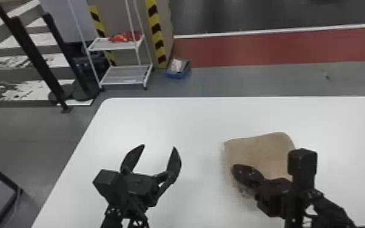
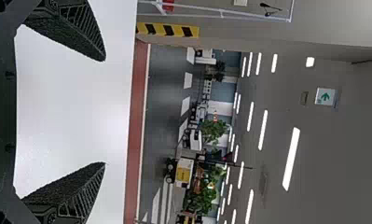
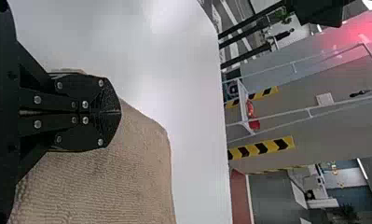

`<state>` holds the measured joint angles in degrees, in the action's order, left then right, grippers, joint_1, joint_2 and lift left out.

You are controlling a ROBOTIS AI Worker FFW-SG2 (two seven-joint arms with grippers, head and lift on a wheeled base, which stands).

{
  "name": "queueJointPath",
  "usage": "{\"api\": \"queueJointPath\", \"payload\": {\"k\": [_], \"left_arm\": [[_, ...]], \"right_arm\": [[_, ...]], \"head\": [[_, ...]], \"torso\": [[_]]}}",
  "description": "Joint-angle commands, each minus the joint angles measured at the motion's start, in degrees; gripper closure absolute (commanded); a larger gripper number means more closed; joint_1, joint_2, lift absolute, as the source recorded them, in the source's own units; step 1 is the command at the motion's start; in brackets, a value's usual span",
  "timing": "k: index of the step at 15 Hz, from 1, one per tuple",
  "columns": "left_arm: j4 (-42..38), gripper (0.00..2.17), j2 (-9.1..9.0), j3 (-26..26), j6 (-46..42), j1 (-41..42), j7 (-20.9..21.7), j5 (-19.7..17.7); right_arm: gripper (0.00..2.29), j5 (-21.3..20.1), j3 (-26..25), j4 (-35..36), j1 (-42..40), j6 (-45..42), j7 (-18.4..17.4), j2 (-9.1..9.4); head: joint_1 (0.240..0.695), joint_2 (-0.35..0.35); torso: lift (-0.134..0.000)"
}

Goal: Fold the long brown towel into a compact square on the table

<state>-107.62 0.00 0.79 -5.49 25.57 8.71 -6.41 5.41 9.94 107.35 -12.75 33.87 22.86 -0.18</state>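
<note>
To the right of the left end effector [image 1: 159,146], in the head view, the towel [image 1: 260,148] lies on the table [image 1: 191,121] as a compact, roughly four-sided tan patch with a rounded far corner. The left end effector is above the table with its two fingers spread wide, well apart from the cloth. The right end effector [image 1: 235,169] is over the towel's near left part, its fingers pointing leftward and hiding some of the cloth; the towel's far part reaches out beyond it. Beyond both end effectors, past the table's far edge, are a white cart [image 1: 112,45] with something red [image 1: 118,38] on its shelf, striped posts [image 1: 157,33] and a blue bin [image 1: 179,74] on the floor.

In front of the left end effector [image 2: 104,112], in the left wrist view, bare white tabletop shows between the parted fingers, whose tips stand well apart. Farther out from them are a red floor strip [image 2: 136,93], green plants [image 2: 213,131] and ceiling lights [image 2: 291,158].

Beneath the right end effector [image 3: 120,112], in the right wrist view, the towel's ribbed surface spreads out from under the fingers, which are pressed flat together. Cloth shows past both sides of them, mostly on one side. Ahead of the tips are the tabletop and, past its edge, the cart and posts.
</note>
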Motion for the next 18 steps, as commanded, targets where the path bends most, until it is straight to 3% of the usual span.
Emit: {"api": "queueJointPath", "payload": {"k": [1,5,8,11,13,15,18], "left_arm": [[0.13,0.08,0.0,0.0,0.0,-0.08,0.0,-0.01],[0.39,0.08,0.0,0.09,0.0,-0.17,0.0,-0.09],[0.83,0.08,-0.09,0.09,-0.18,-0.26,0.08,-0.09],[0.92,0.08,-0.09,0.35,-1.41,0.18,0.0,-0.53],[0.92,0.08,-0.15,0.97,-2.46,0.97,-0.18,-0.88],[1.01,0.08,-0.15,0.97,-2.46,0.97,0.0,-0.88],[0.83,0.08,-0.15,0.97,-2.46,0.89,0.0,-0.88]], "right_arm": [[2.13,-0.4,1.13,1.1,-2.63,0.01,1.04,0.23],[2.13,-0.58,1.57,5.68,-7.55,-1.74,4.82,-1.41],[2.13,2.23,-4.93,14.46,-12.65,0.89,7.19,-1.41],[2.13,6.1,-14.25,19.83,-14.84,14.43,12.91,-1.32],[2.13,6.8,-19.09,20.26,-14.84,19.88,15.63,-1.32],[2.13,6.8,-22.25,19.56,-14.23,22.34,15.81,-1.41],[2.13,4.34,-22.16,14.9,-8.6,25.85,15.02,-1.32]], "head": [[0.695,0.201],[0.695,0.244],[0.695,0.244],[0.695,0.203],[0.695,0.158],[0.695,0.131],[0.695,0.082]], "torso": [[-0.111],[-0.111],[-0.111],[-0.111],[-0.111],[-0.111],[-0.111]]}}
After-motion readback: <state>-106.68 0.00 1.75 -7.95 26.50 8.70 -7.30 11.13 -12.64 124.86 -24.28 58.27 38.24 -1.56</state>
